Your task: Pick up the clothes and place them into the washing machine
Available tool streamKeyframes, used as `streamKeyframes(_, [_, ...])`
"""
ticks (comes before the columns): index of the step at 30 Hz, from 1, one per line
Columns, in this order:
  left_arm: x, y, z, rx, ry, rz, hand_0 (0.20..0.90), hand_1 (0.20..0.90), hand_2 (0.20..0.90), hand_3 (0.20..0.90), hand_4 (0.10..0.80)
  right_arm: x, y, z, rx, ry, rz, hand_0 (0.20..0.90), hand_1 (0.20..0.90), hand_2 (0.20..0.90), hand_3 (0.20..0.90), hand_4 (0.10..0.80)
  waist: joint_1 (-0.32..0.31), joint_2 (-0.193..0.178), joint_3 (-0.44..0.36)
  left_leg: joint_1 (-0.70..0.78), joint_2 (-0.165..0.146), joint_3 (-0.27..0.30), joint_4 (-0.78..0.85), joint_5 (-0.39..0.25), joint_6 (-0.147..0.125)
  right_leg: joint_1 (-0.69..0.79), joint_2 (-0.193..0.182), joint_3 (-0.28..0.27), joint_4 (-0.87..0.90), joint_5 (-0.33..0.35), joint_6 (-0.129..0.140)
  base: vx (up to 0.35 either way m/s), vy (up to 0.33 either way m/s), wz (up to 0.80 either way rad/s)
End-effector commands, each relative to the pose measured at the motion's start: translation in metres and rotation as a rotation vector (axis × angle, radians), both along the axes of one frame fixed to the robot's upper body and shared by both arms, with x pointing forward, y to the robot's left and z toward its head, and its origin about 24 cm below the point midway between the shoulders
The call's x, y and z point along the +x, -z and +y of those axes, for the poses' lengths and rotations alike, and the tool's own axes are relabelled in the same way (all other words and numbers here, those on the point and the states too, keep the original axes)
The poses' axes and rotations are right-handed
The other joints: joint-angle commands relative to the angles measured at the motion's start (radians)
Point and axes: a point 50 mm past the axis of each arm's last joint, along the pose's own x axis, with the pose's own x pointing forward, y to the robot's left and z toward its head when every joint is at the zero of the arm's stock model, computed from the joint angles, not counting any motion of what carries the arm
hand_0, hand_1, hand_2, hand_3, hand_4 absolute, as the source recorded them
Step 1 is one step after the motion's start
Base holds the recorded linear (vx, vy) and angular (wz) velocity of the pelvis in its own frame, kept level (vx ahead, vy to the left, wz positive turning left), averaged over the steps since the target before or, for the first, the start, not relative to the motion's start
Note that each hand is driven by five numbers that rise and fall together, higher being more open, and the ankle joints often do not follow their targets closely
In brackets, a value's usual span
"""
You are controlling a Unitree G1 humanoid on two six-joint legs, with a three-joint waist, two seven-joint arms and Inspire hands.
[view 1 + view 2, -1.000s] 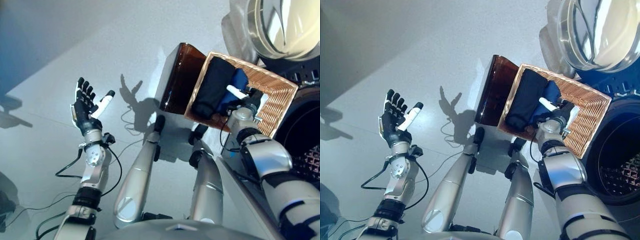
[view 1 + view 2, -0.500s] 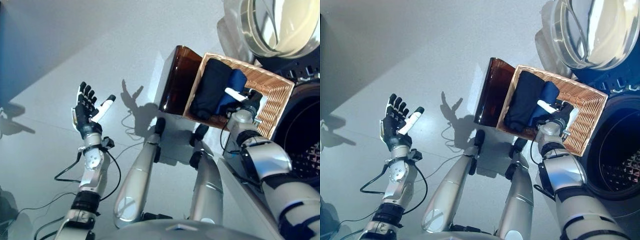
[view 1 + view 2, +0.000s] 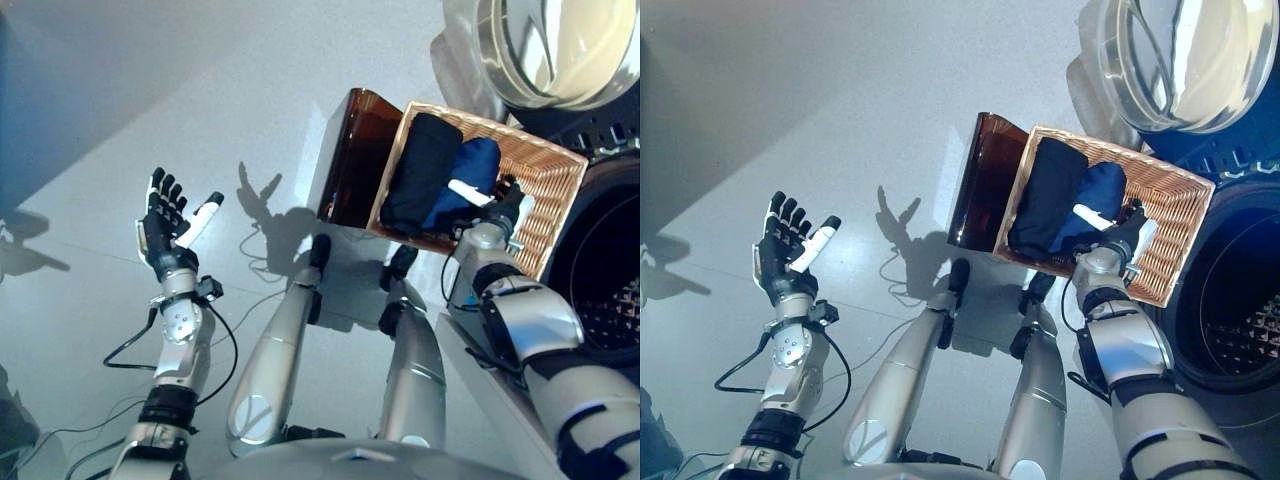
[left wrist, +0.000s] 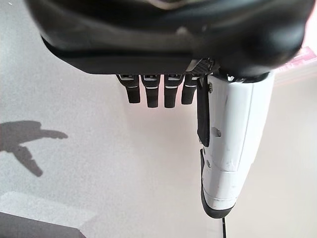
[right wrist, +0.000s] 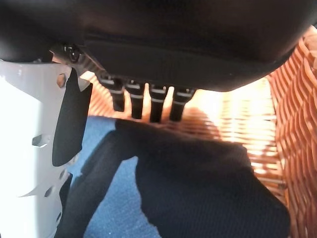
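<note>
A shallow wicker basket (image 3: 548, 178) rests on a dark brown box (image 3: 352, 150) beside the washing machine. In it lie a black garment (image 3: 420, 172) and a blue garment (image 3: 468, 172). My right hand (image 3: 503, 203) is over the basket's near side, just above the blue garment, with fingers relaxed and empty. In the right wrist view the hand (image 5: 173, 39) hangs over the black cloth (image 5: 198, 183) and the blue cloth (image 5: 114, 218). My left hand (image 3: 165, 222) is raised far out at the left, open and empty.
The washing machine's dark drum opening (image 3: 605, 280) is at the right, just past the basket. Its round glass door (image 3: 555, 45) stands open above. Grey floor (image 3: 200, 90) spreads to the left.
The view has shifted a little. My right hand has eased back slightly, so more of the blue garment shows. My left hand has barely moved, still open.
</note>
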Motion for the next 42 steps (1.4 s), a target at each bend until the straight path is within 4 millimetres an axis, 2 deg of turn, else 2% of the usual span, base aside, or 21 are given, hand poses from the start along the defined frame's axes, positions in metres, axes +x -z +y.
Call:
streamKeyframes(1, [-0.023, -0.016, 0.033, 0.064, -0.111, -0.112, 0.9, 0.9, 0.9, 0.9, 0.8, -0.008, 0.003, -0.011, -0.077, 0.019, 0.001, 0.9, 0.9, 0.9, 0.9, 0.8, -0.008, 0.054, -0.087, -0.031, 0.007, -0.017, -0.092, 0.001, -0.075, 0.029, 0.002, 0.022, 0.088, -0.188, 0.007, 0.0, 0.0, 0.0])
streamKeyframes(8, [-0.024, -0.015, 0.035, 0.067, -0.12, -0.108, 0.9, 0.9, 0.9, 0.9, 0.8, -0.008, 0.004, -0.011, -0.076, 0.028, 0.001, 0.9, 0.9, 0.9, 0.9, 0.8, -0.009, 0.055, -0.085, -0.038, 0.007, -0.015, -0.09, 0.002, -0.076, 0.025, 0.001, 0.024, 0.09, -0.19, 0.006, 0.0, 0.0, 0.0])
streamKeyframes(20, [-0.022, -0.02, 0.033, 0.074, -0.127, -0.128, 0.9, 0.9, 0.9, 0.9, 0.8, -0.008, -0.008, -0.021, -0.148, 0.092, 0.025, 0.9, 0.9, 0.9, 0.9, 0.8, -0.003, 0.08, -0.055, -0.091, 0.002, 0.002, -0.05, -0.007, -0.074, -0.025, -0.004, 0.038, 0.122, -0.195, 0.006, 0.0, 0.0, 0.0])
streamKeyframes(28, [-0.022, -0.025, 0.033, 0.082, -0.141, -0.152, 0.9, 0.9, 0.9, 0.9, 0.8, -0.003, -0.017, -0.02, -0.224, 0.08, 0.041, 0.9, 0.9, 0.9, 0.9, 0.8, -0.001, 0.084, -0.047, -0.117, 0.0, 0.009, -0.039, -0.012, -0.071, -0.054, -0.007, 0.049, 0.131, -0.195, 0.006, 0.002, 0.003, -0.01])
streamKeyframes(29, [-0.021, -0.027, 0.032, 0.084, -0.139, -0.16, 0.9, 0.9, 0.9, 0.9, 0.8, -0.002, -0.021, -0.019, -0.26, 0.071, 0.053, 0.859, 0.859, 0.859, 0.859, 0.771, 0.001, 0.086, -0.042, -0.124, 0.0, 0.011, -0.038, -0.012, -0.071, -0.059, -0.008, 0.05, 0.13, -0.193, 0.006, 0.007, 0.012, -0.05])
streamKeyframes(30, [-0.021, -0.027, 0.031, 0.084, -0.139, -0.161, 0.9, 0.9, 0.9, 0.9, 0.8, -0.002, -0.021, -0.019, -0.26, 0.071, 0.053, 0.782, 0.782, 0.782, 0.782, 0.716, 0.001, 0.087, -0.041, -0.125, 0.0, 0.011, -0.038, -0.012, -0.07, -0.059, -0.008, 0.051, 0.131, -0.193, 0.006, 0.009, 0.009, -0.05])
streamKeyframes(31, [-0.021, -0.028, 0.031, 0.083, -0.141, -0.166, 0.9, 0.9, 0.9, 0.9, 0.8, 0.0, -0.026, -0.019, -0.275, 0.07, 0.052, 0.483, 0.483, 0.483, 0.483, 0.502, 0.004, 0.089, -0.038, -0.131, -0.001, 0.011, -0.035, -0.012, -0.071, -0.066, -0.008, 0.052, 0.132, -0.194, 0.006, 0.01, 0.002, -0.04])
streamKeyframes(32, [-0.021, -0.029, 0.031, 0.083, -0.142, -0.169, 0.9, 0.9, 0.9, 0.9, 0.8, 0.001, -0.027, -0.02, -0.287, 0.073, 0.058, 0.23, 0.23, 0.23, 0.23, 0.322, 0.005, 0.09, -0.037, -0.134, -0.002, 0.011, -0.034, -0.011, -0.071, -0.07, -0.009, 0.053, 0.135, -0.194, 0.006, 0.0, 0.0, 0.0])
streamKeyframes(33, [-0.02, -0.029, 0.03, 0.083, -0.142, -0.17, 0.9, 0.9, 0.9, 0.9, 0.8, 0.001, -0.028, -0.02, -0.287, 0.073, 0.057, 0.23, 0.23, 0.23, 0.23, 0.322, 0.005, 0.09, -0.036, -0.135, -0.002, 0.012, -0.034, -0.012, -0.071, -0.071, -0.009, 0.053, 0.136, -0.194, 0.006, 0.0, 0.0, 0.0])
streamKeyframes(34, [-0.02, -0.031, 0.03, 0.088, -0.142, -0.179, 0.9, 0.9, 0.9, 0.9, 0.8, 0.003, -0.033, -0.02, -0.299, 0.069, 0.054, 0.2, 0.2, 0.2, 0.2, 0.3, 0.008, 0.094, -0.033, -0.138, -0.003, 0.011, -0.034, -0.011, -0.071, -0.079, -0.009, 0.055, 0.142, -0.194, 0.005, 0.0, 0.0, 0.0])
streamKeyframes(39, [-0.018, -0.035, 0.029, 0.089, -0.145, -0.195, 0.9, 0.9, 0.9, 0.9, 0.8, 0.009, -0.048, -0.019, -0.332, 0.064, 0.03, 0.2, 0.2, 0.2, 0.2, 0.3, 0.013, 0.102, -0.024, -0.153, -0.005, 0.012, -0.033, -0.006, -0.071, -0.096, -0.013, 0.057, 0.149, -0.194, 0.006, 0.0, 0.0, 0.0])
streamKeyframes(42, [-0.018, -0.035, 0.028, 0.085, -0.145, -0.196, 0.9, 0.9, 0.9, 0.9, 0.8, 0.01, -0.047, -0.018, -0.332, 0.06, 0.029, 0.2, 0.2, 0.2, 0.2, 0.3, 0.012, 0.103, -0.024, -0.158, -0.005, 0.015, -0.032, -0.006, -0.071, -0.105, -0.013, 0.058, 0.157, -0.195, 0.006, -0.001, 0.0, 0.04])
